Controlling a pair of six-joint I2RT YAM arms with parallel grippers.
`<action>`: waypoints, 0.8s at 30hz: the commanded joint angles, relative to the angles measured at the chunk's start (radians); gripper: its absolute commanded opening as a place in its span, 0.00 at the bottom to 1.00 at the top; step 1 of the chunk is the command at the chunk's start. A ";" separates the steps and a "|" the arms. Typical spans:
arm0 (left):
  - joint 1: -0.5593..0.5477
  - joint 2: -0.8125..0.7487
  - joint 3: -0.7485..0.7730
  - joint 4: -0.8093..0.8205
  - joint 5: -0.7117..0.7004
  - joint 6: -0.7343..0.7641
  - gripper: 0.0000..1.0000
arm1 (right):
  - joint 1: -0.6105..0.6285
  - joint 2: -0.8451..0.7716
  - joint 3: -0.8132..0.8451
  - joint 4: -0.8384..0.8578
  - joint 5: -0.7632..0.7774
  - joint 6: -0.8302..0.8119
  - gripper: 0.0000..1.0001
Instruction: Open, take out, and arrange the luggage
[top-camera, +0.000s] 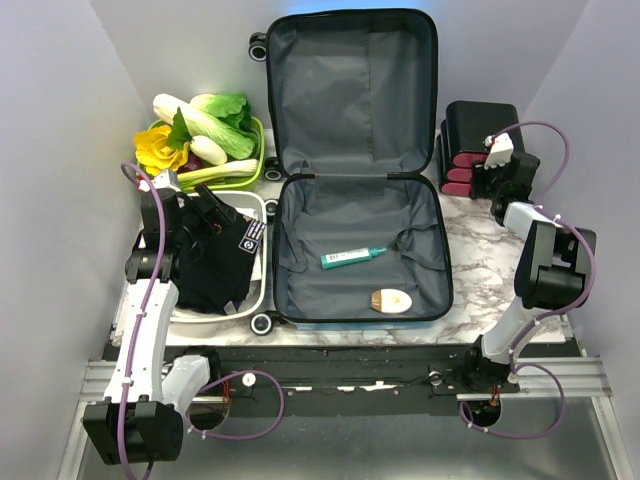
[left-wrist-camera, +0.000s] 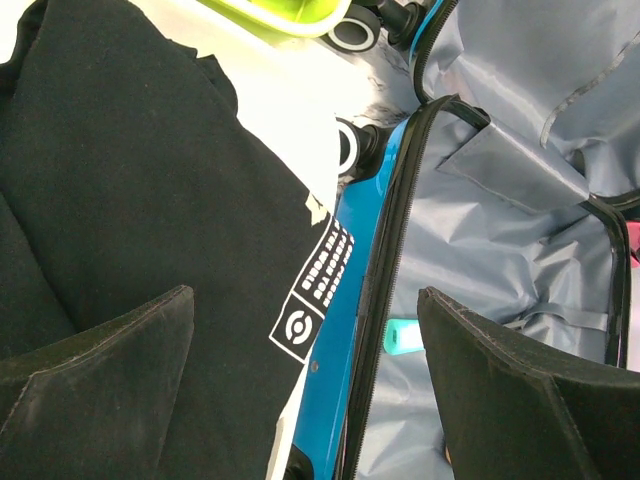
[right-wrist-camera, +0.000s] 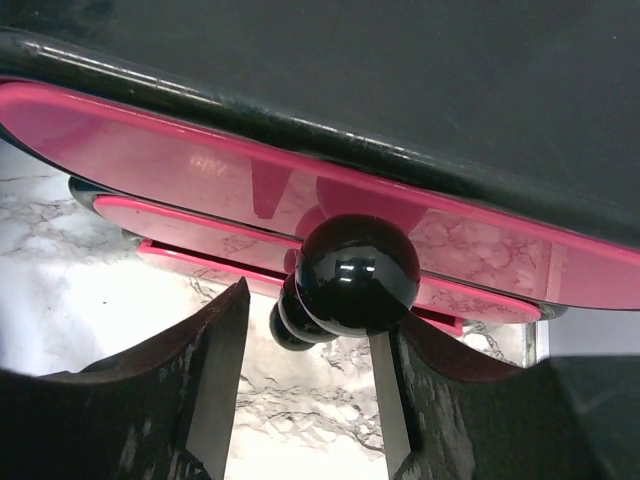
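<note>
The blue luggage (top-camera: 358, 245) lies open in the middle of the table, its lid (top-camera: 352, 95) standing up at the back and showing grey lining. In its base lie a teal tube (top-camera: 352, 258) and a small brown-and-white oval item (top-camera: 390, 300). My left gripper (top-camera: 222, 222) is open and empty. It hovers over a black garment (top-camera: 215, 265) in a white tray (top-camera: 262, 215), beside the luggage's left edge (left-wrist-camera: 355, 240). The tube's end also shows in the left wrist view (left-wrist-camera: 402, 336). My right gripper (top-camera: 490, 165) is closing at the black box.
A black box with pink drawers (top-camera: 478, 140) stands at the right. Its top drawer's round black knob (right-wrist-camera: 357, 272) sits just ahead of my right fingers (right-wrist-camera: 215, 370). A green basket of toy vegetables (top-camera: 205, 140) stands at the back left. White walls close in both sides.
</note>
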 joint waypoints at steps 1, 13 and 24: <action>-0.001 -0.005 0.021 0.009 -0.023 -0.004 0.99 | -0.003 0.022 0.004 0.057 0.003 -0.007 0.56; 0.000 -0.027 0.032 -0.028 -0.032 0.017 0.99 | -0.003 0.038 0.032 0.019 0.010 0.001 0.42; 0.000 -0.033 0.041 -0.026 -0.022 0.021 0.99 | -0.003 -0.089 -0.091 -0.003 0.044 -0.023 0.20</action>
